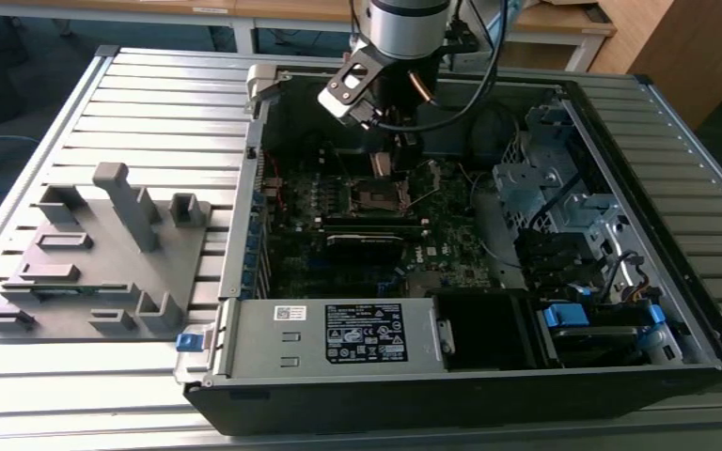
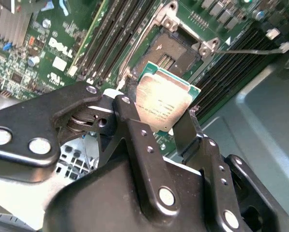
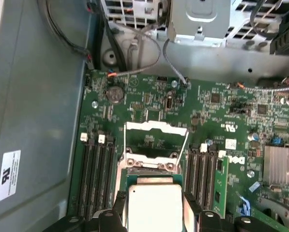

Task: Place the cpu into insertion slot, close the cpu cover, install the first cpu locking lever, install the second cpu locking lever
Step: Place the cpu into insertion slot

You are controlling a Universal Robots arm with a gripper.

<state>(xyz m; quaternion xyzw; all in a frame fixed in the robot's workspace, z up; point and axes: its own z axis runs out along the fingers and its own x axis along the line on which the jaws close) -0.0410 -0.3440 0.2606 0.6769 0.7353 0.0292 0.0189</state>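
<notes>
Computer case [image 1: 462, 404] lying open on slatted table [image 1: 148, 103], green board [image 1: 374, 258] flat on its floor. Inside as well: grey power-supply box [image 1: 267, 338] along the near wall, metal drive cage [image 1: 543, 183] at the exterior view's right. Grey tray [image 1: 110, 272] with upright pegs and blocks on the table at the exterior view's left, just beside the case. Arm reaching down into the case, gripper [image 1: 386, 162] low over the socket [image 1: 380, 194] at mid-board. Gripper closed on the chip [image 2: 163, 99]: black fingers [image 2: 134, 130] pinching two opposite edges, dull silver top facing the camera in both wrist views. Chip not seated; held just short of the socket, partly covering its rim in both wrist views; touching or not, cannot tell. Socket open, dark contact bed in plain sight inside the silvery rim. Cover [image 3: 154, 127] standing open beyond the socket from the chip, board visible through its square window. Rows of long black memory slots [image 3: 98, 179] on either side of the socket, finned heat sink [image 3: 280, 164] further off on the board.
</notes>
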